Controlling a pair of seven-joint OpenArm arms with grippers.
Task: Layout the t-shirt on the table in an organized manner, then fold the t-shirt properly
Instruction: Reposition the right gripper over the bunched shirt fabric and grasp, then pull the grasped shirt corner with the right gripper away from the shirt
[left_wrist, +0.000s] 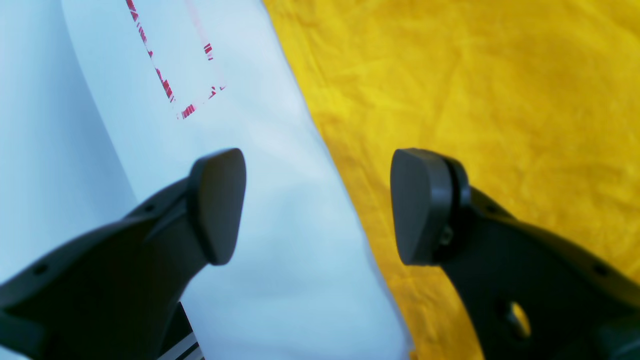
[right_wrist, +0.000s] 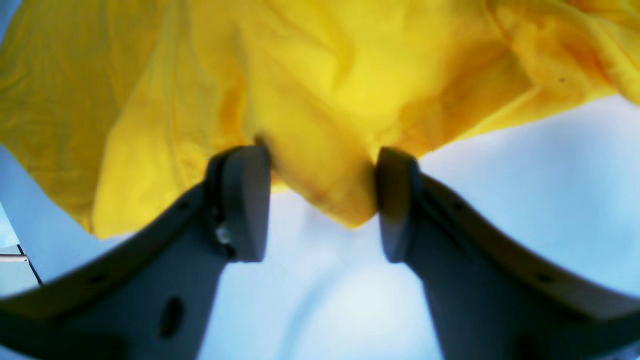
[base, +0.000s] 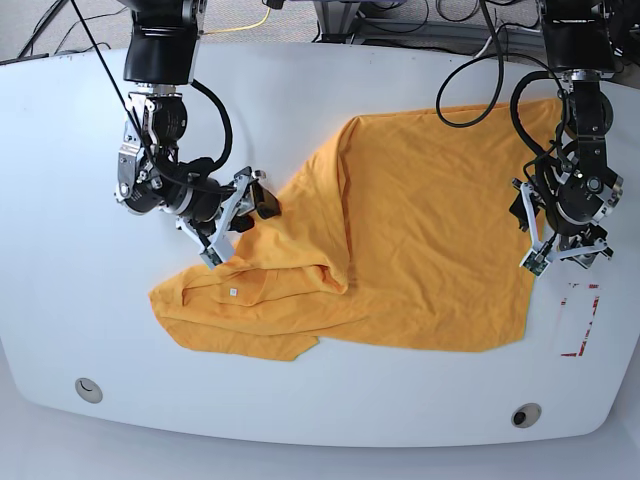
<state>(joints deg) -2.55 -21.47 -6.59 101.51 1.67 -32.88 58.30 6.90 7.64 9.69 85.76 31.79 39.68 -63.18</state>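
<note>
The t-shirt (base: 420, 240) lies rumpled mid-table (base: 60, 150). A fabric fold sits between the right gripper (right_wrist: 322, 202) pads, not yet clamped; closure should be completed before lifting. The left gripper (left_wrist: 317, 205) hangs released over the hem.

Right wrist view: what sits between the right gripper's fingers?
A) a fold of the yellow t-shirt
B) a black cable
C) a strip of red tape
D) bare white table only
A: a bunched fold of the t-shirt hangs between the right gripper fingers.
</note>
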